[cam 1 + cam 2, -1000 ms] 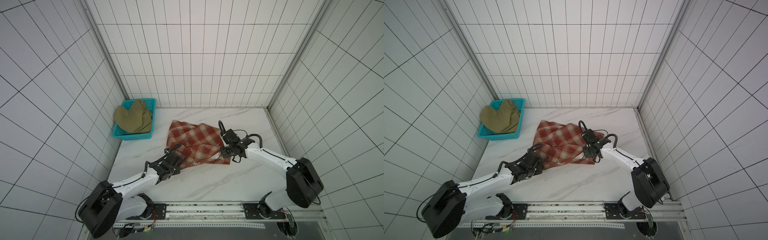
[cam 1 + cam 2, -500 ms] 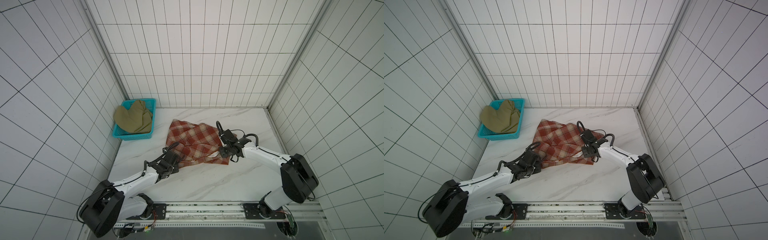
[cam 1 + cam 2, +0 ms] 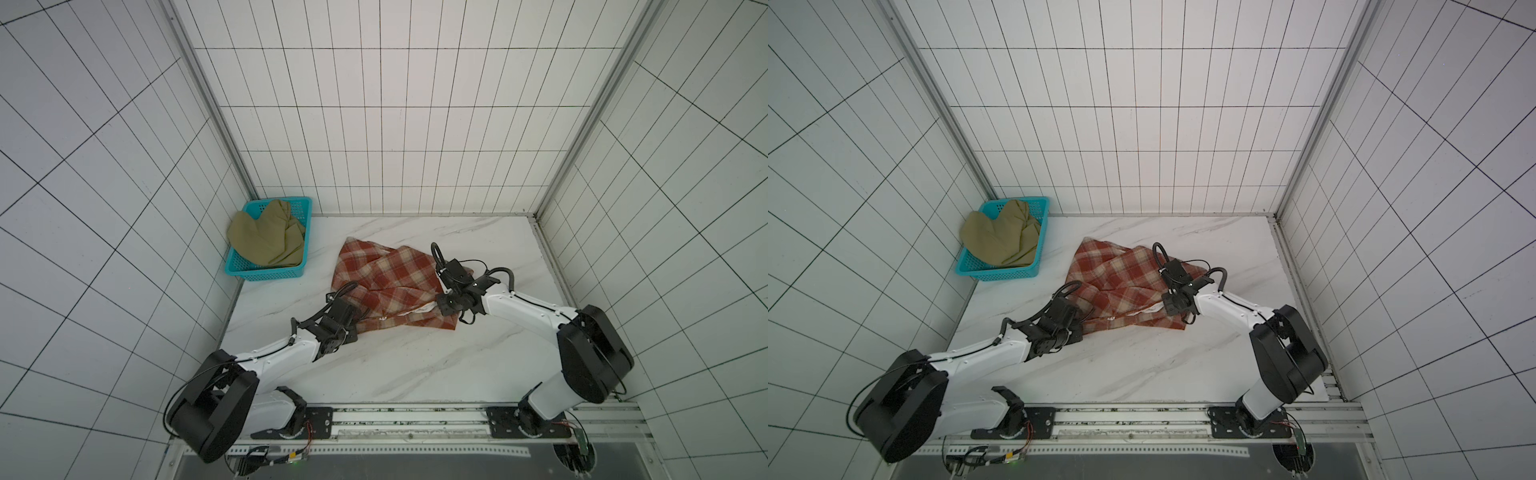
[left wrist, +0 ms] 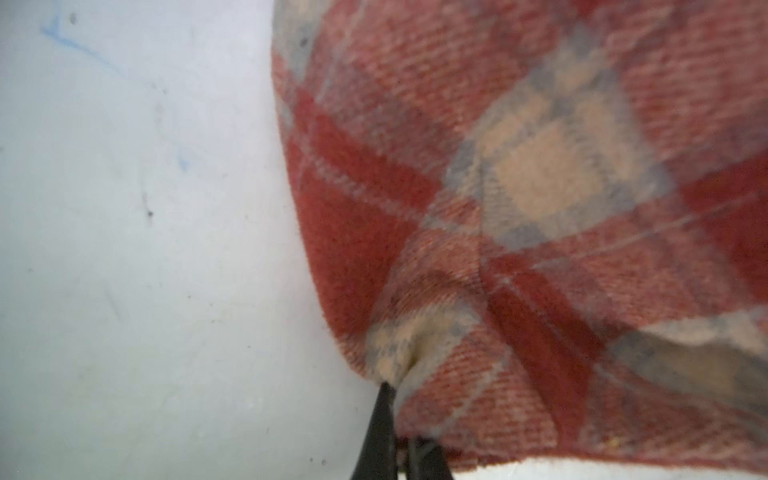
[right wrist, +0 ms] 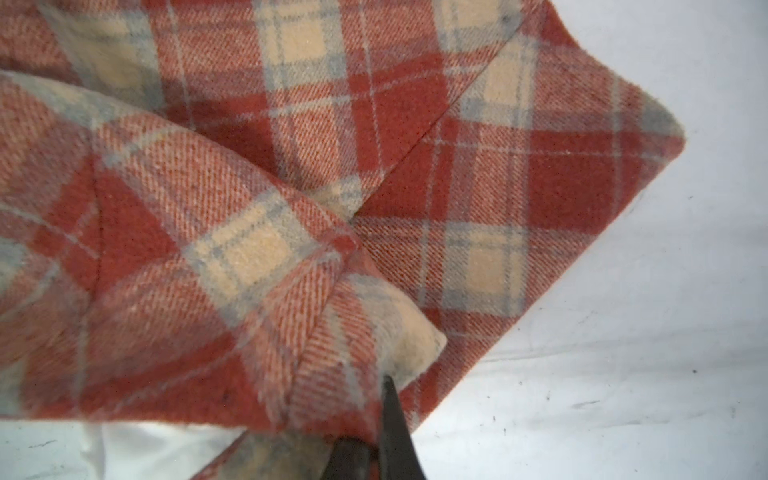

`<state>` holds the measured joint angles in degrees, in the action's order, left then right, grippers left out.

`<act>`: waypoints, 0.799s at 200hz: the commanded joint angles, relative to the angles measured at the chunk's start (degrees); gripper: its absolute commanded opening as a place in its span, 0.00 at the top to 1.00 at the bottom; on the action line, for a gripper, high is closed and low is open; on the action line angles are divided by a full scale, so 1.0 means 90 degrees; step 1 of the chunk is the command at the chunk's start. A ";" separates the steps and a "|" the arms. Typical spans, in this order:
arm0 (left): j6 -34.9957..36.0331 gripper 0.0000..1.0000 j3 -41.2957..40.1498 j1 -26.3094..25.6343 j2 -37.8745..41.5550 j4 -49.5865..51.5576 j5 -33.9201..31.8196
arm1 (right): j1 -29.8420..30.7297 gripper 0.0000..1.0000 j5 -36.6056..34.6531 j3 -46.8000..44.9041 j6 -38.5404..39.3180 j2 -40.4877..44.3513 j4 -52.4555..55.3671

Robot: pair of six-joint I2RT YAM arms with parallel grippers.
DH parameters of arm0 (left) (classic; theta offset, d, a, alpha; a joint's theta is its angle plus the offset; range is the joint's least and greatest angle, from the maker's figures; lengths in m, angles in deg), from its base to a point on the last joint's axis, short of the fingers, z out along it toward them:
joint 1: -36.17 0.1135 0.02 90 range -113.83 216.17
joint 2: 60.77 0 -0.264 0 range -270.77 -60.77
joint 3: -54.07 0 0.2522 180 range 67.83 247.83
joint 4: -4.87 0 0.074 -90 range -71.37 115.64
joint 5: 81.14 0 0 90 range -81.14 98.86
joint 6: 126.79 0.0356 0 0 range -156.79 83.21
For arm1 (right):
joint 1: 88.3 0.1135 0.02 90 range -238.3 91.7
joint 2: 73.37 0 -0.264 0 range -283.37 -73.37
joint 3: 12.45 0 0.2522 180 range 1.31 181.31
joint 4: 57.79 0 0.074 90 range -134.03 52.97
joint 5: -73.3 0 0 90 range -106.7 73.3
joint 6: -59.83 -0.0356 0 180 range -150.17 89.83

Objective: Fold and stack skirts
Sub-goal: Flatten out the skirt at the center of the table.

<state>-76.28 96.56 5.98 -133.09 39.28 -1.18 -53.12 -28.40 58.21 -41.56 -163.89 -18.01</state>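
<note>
Left wrist shows my left gripper (image 4: 392, 409) pinched tight on the plaid skirt's (image 4: 519, 187) edge. My right gripper (image 5: 380, 409) likewise clamps a fold of it. In both top views it lies rumpled on the table (image 3: 395, 365), and the khaki skirt (image 3: 266, 237) sits heaped in the basket (image 3: 270, 272).

Your left arm (image 3: 274, 357) and right arm (image 3: 523, 309) have smooth white links and black joints, and each has a bulky black shoulder housing (image 3: 212, 411). Black cables (image 3: 505, 272) loop at the wrists (thin red wires (image 3: 309, 428) show by one base). Black plates (image 3: 528, 422) bolt both arms to a silver rail (image 3: 407, 419).
</note>
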 commanded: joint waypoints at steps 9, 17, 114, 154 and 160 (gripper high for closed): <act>0.0589 1.00 0.0902 0.0465 0.0192 0.0471 -0.0221 | -0.0160 1.00 -0.0033 0.0989 -0.0055 0.0243 0.0177; 0.0840 1.00 0.1263 0.0608 0.0307 0.0686 -0.0193 | -0.0284 1.00 -0.0056 0.1275 -0.0039 0.0340 0.0282; 0.3549 1.00 0.6296 0.2667 0.0059 0.2970 0.0852 | -0.1385 1.00 -0.1054 0.3720 0.0494 0.0900 0.2416; 0.3103 1.00 0.6527 0.3250 0.0284 0.3058 0.1251 | -0.1539 1.00 -0.0120 0.3134 0.0069 0.1864 0.2196; 0.3088 1.00 0.6623 0.3315 0.0289 0.3102 0.1244 | -0.1553 1.00 -0.0136 0.3192 0.0069 0.2060 0.2077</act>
<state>-48.21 153.06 29.06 -132.10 63.85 20.21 -62.26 -20.66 89.90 -39.47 -153.88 -4.61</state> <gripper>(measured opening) 0.049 0.048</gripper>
